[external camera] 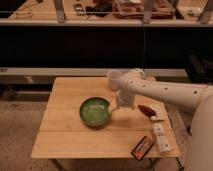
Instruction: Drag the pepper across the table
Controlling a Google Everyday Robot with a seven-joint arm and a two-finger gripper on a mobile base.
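My gripper (116,107) hung low over the table (67,137), just beside the right rim of the green bowl (85,119). It was spread open, and it held nothing I could make out. The pepper (146,110) lay on the boards to its right, near but apart, close to the table's right edge, with a white packet (161,138) and a dark packet with orange print (142,147) toward the front corner. A white cup (114,79) stood behind the arm. I judged this the approach step, with no contact made yet. Next, I would need to shift right, settle onto the pepper, then sweep it along the open wood, away from the packets.
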